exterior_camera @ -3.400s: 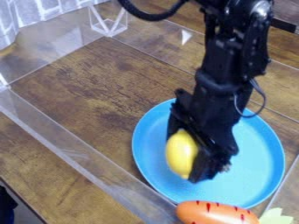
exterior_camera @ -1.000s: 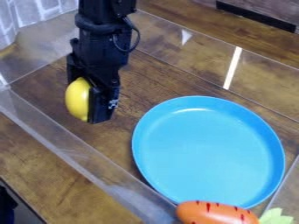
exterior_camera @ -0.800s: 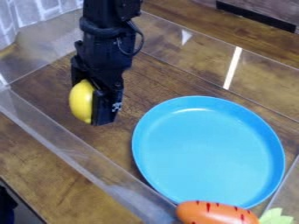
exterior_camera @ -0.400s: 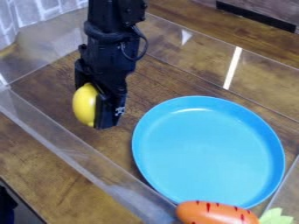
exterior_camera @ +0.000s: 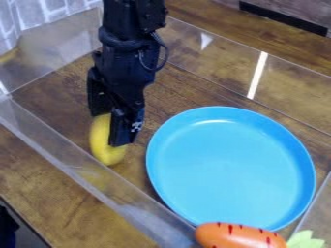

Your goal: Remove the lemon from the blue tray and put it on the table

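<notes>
The lemon (exterior_camera: 105, 143) is a small yellow oval standing on end on the dark wood table (exterior_camera: 52, 97), just left of the blue tray (exterior_camera: 233, 174). My black gripper (exterior_camera: 114, 128) hangs straight over it, its fingers (exterior_camera: 131, 121) on either side of the lemon's upper half. The lemon sticks out below the fingertips and touches the tabletop. The jaws look slightly parted and loose around it. The tray is empty.
An orange toy carrot (exterior_camera: 239, 236) with green leaves lies at the front, by the tray's near rim. Clear plastic walls (exterior_camera: 77, 174) run along the front left and the back of the table.
The gripper carried the lemon from the tray leftward, then lowered. In the last moment the lemon dropped lower between the fingers and now rests on the table.
</notes>
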